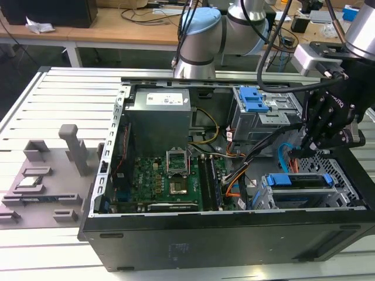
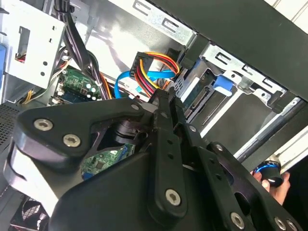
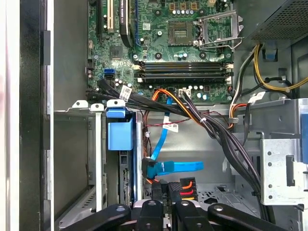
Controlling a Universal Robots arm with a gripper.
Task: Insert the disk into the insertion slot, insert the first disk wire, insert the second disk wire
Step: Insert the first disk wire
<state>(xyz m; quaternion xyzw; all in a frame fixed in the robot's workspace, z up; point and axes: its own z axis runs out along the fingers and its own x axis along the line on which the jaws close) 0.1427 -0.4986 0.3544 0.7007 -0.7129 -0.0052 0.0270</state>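
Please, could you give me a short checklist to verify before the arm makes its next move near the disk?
1. Disk seated in the insertion slot: ok, its blue carrier sits inside.
2. Gripper close to the disk's connector end: ok.
3. Blue flat cable plugged into the disk: cannot tell.
4. Connector with red and yellow wires plugged in: cannot tell.
5. Computer case open on top for access: ok.

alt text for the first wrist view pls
The gripper hangs inside an open computer case, close to a black connector with red, orange and yellow wires and a blue flat cable. The disk, in its blue carrier, sits in the insertion slot nearby, with a green motherboard beyond.
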